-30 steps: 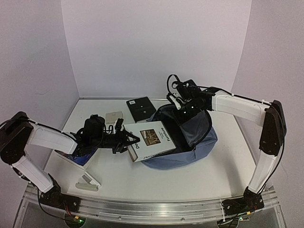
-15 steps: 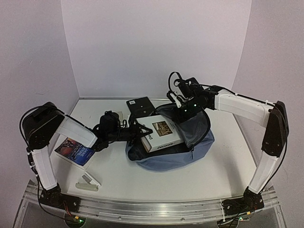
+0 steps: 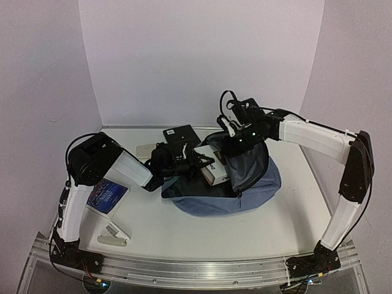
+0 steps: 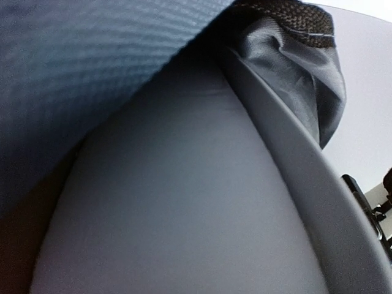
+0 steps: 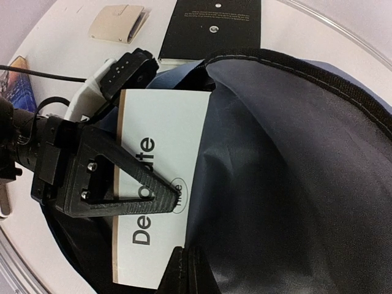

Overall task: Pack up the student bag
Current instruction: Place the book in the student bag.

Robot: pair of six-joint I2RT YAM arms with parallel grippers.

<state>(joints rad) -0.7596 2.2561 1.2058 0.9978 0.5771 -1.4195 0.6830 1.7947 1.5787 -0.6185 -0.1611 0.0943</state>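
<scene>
Book moved deeper, inside student bag

The bag lies open, with grey lining exposed under a black rim. The left gripper clamps a white book that sits partly inside the opening. The right gripper has its fingers together, apparently pinching the lining, though the spot is dark. A black book lies just beyond the rim. A beige case lies beside it, toward the left edge of the table.

The student bag hides part of the white book.
</scene>
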